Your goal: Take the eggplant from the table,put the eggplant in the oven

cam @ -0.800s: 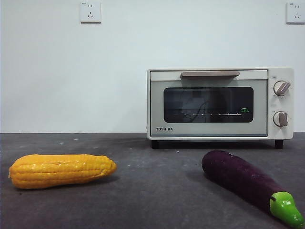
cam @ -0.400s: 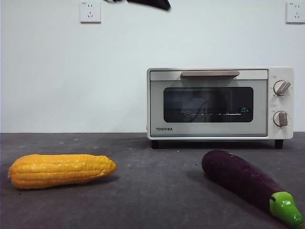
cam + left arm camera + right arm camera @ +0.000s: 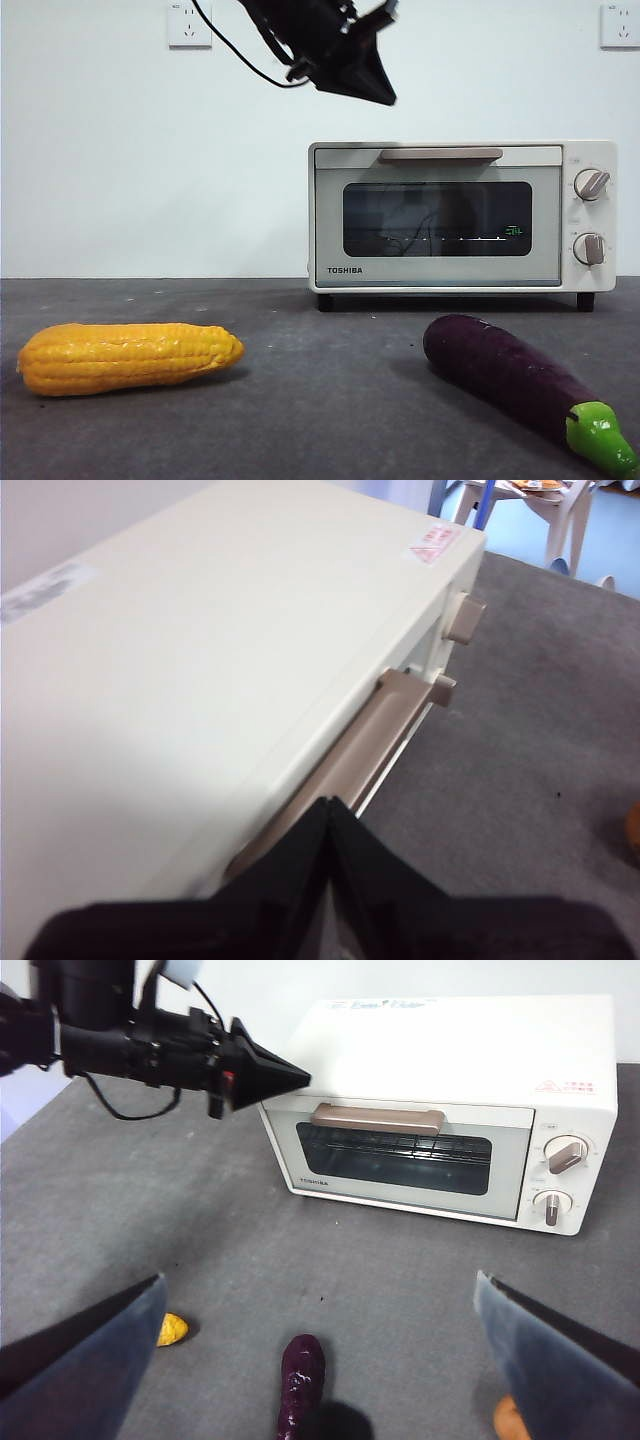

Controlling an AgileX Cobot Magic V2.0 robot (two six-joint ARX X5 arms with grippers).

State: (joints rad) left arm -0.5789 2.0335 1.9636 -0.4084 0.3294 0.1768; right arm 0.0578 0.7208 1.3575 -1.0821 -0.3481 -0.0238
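Note:
The dark purple eggplant (image 3: 500, 378) with its green cap lies on the grey table (image 3: 320, 420) at the front right, and it shows from above as the eggplant (image 3: 300, 1380). Behind it stands the cream oven (image 3: 440, 215), door closed, brown handle (image 3: 440, 155) along the top. My left gripper (image 3: 383, 96) is shut, empty, and hangs just above the left part of the oven's top; its wrist view looks down on the oven top (image 3: 200, 660) and handle (image 3: 350, 760). My right gripper (image 3: 320, 1280) is open, high over the table above the eggplant.
A yellow-orange corn cob (image 3: 130, 357) lies at the front left of the table. A small orange object (image 3: 510, 1422) sits near the right jaw at the table's near edge. A white wall with two sockets (image 3: 190, 25) is behind the oven.
The left arm has come in from the top edge and dropped down and to the right, towards the left part of the oven's top. The eggplant, corn and oven have not moved.

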